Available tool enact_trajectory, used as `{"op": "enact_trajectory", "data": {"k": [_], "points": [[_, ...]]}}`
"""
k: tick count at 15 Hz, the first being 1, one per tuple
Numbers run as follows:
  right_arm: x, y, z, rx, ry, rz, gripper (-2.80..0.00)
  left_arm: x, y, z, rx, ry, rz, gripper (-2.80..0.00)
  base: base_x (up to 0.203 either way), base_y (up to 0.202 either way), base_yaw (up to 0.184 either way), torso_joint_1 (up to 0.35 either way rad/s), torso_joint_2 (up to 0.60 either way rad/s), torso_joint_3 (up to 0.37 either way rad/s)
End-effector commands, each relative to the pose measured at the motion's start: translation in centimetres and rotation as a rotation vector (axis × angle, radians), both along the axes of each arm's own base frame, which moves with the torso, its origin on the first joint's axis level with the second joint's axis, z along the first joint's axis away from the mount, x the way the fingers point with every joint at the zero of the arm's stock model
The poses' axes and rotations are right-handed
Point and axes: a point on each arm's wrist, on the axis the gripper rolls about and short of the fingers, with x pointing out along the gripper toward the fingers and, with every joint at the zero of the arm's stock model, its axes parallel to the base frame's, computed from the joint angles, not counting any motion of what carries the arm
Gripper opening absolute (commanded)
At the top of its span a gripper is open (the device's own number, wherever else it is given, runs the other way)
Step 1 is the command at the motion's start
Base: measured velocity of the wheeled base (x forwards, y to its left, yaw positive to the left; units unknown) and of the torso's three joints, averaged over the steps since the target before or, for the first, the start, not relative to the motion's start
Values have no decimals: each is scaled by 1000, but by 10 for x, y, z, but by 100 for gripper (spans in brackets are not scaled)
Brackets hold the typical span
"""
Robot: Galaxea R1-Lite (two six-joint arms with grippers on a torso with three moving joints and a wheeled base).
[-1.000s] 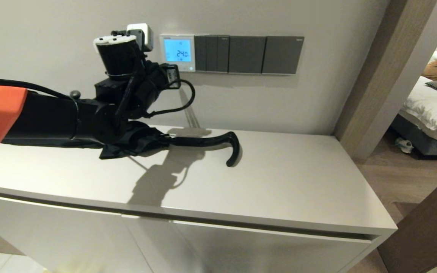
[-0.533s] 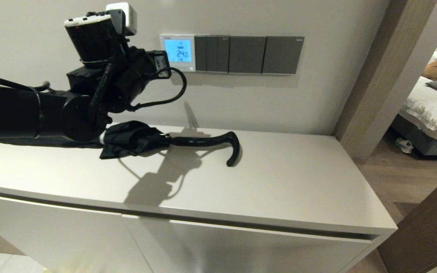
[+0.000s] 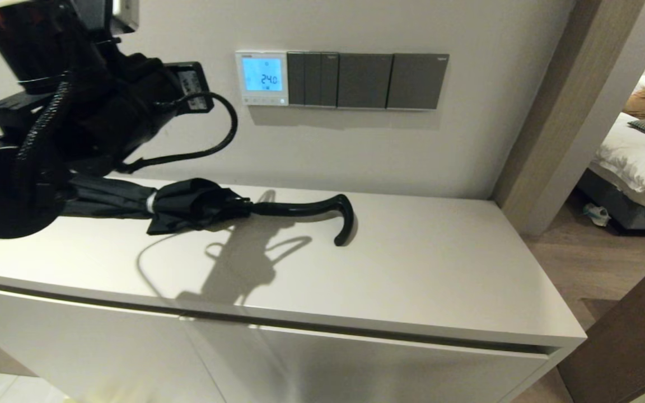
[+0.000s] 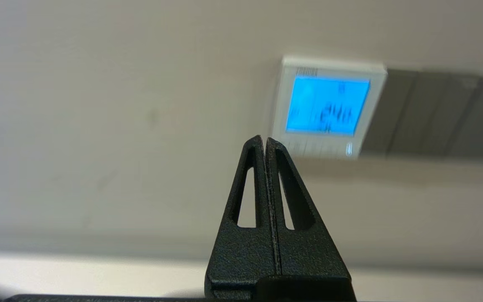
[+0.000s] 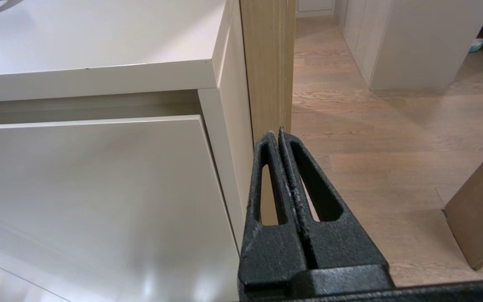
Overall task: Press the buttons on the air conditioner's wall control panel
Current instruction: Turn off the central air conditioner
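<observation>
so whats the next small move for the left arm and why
Probably keep drawing the shut left end effector back and away from the buttons. It sits off the wall, short of the control panel, whose screen is lit.

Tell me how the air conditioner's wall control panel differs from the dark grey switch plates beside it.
The control panel is white; the switch plates are dark grey. The control panel has a blue-lit screen reading 24.0 with tiny buttons beneath; the switch plates show only plain rockers. Both sit flush on the wall in one row.
</observation>
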Motion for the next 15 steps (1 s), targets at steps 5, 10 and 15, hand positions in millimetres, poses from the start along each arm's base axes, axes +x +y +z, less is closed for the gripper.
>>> {"op": "enact_trajectory", "data": {"k": [5,10,15], "points": [[0,0,-1,0,4,1,-280,-93,60,-14,43,0,77,-280,0,0,0,0,0,0],[0,0,-1,0,3,1,-280,-154,100,-45,51,2,148,-280,0,0,0,0,0,0],[0,0,-1,0,3,1,-280,-197,115,-84,57,60,202,-280,0,0,0,0,0,0]]}}
